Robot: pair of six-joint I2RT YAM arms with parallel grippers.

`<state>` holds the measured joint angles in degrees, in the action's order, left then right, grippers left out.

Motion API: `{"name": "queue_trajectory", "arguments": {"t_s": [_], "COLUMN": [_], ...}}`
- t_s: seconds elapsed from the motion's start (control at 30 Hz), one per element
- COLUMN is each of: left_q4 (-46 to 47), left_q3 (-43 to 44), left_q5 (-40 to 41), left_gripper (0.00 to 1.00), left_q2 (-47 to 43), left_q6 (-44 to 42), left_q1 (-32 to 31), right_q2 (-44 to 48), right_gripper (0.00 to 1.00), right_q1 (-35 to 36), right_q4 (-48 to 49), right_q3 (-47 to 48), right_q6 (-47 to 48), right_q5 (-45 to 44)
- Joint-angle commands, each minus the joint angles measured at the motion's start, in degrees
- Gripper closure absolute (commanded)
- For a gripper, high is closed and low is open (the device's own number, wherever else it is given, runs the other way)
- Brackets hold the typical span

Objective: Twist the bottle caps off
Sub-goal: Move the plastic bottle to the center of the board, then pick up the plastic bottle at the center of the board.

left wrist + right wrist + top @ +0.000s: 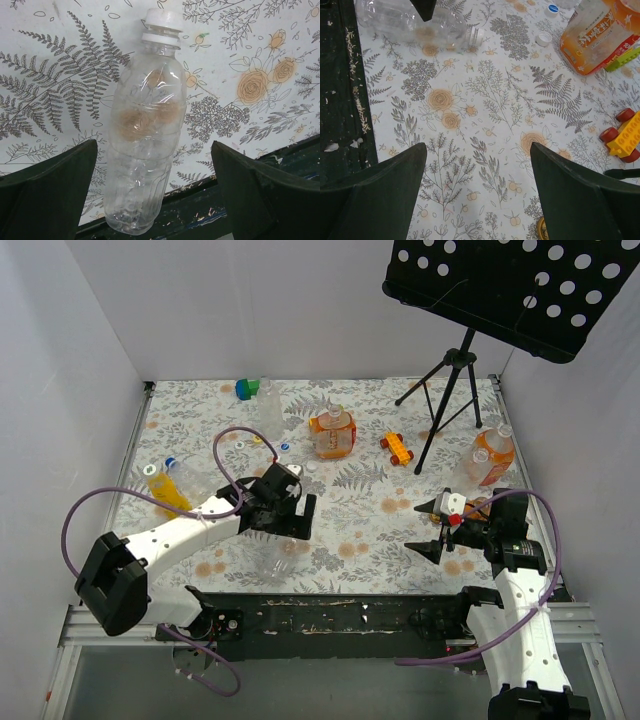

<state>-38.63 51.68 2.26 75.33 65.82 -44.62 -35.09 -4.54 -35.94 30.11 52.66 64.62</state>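
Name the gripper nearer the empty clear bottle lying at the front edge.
Left. The left gripper hangs open right above the bottle; the right gripper sits well off to its right.

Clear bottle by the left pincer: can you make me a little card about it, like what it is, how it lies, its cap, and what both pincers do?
thing: clear bottle, looks empty
pose: on its side on the flowery cloth, base at the dark table edge
cap: white cap, on the neck
left pincer: open, a finger each side of the bottle, not touching
right pincer: open, holds nothing
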Motion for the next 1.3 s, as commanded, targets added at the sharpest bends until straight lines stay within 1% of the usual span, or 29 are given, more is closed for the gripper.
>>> {"name": "queue_trajectory", "arguments": {"t_s": [0.0,0.23,0.3,0.37,0.5,0.67,0.73,0.83,0.87,0.9,1.03,1.13,1.27], "left_q4": [-0.1,-1.8,-2.6,-2.8,-2.9,-2.7,-2.2,-1.5,-1.1,-0.3,3.8,8.6,14.2], "left_q3": [2.3,5.7,6.2,6.4,6.2,5.1,4.6,4.0,3.8,3.5,2.0,-0.2,-2.9], "left_q5": [-1.6,-1.9,-0.8,-0.7,-0.9,-0.2,-1.0,-2.3,-2.3,-4.8,-9.9,-15.0,-18.6], "left_gripper": [0.03,0.06,0.07,0.09,0.24,0.35,0.42,0.64,0.68,0.70,0.75,0.78,0.81], "left_q2": [1.3,8.1,9.9,11.7,14.6,15.8,15.4,14.1,13.3,12.3,6.2,-0.5,-8.4], "left_q6": [-0.7,-2.2,-2.3,-2.3,-1.1,-0.4,-0.3,-0.3,-0.2,-0.2,0.4,1.2,3.3], "left_q1": [0.8,0.8,0.8,0.8,0.7,0.5,0.5,0.5,0.5,0.5,0.5,0.5,0.4], "right_q2": [-0.6,-0.9,-0.9,-0.9,-0.9,-0.7,-0.7,-0.8,-0.8,-0.9,-1.0,-1.7,-3.1], "right_gripper": [0.08,0.08,0.08,0.08,0.08,0.08,0.08,0.08,0.08,0.08,0.08,0.09,0.09], "right_q1": [-0.4,-0.5,-0.4,-0.4,-0.4,-0.5,-0.5,-0.6,-0.5,-0.5,-0.5,-0.5,-0.5], "right_q4": [1.0,1.0,1.0,1.1,0.9,0.8,0.9,0.8,0.9,0.9,0.7,-0.3,-2.9], "right_q3": [0.7,0.7,0.7,0.7,0.7,0.7,0.7,0.7,0.7,0.7,0.7,0.9,2.3], "right_q6": [-0.2,-0.3,-0.2,-0.2,-0.3,-0.3,-0.2,-0.2,-0.2,-0.2,0.0,0.8,3.1], "right_q5": [0.7,0.5,0.6,0.6,0.7,0.7,0.7,0.6,0.7,0.7,0.8,1.4,2.0]}}
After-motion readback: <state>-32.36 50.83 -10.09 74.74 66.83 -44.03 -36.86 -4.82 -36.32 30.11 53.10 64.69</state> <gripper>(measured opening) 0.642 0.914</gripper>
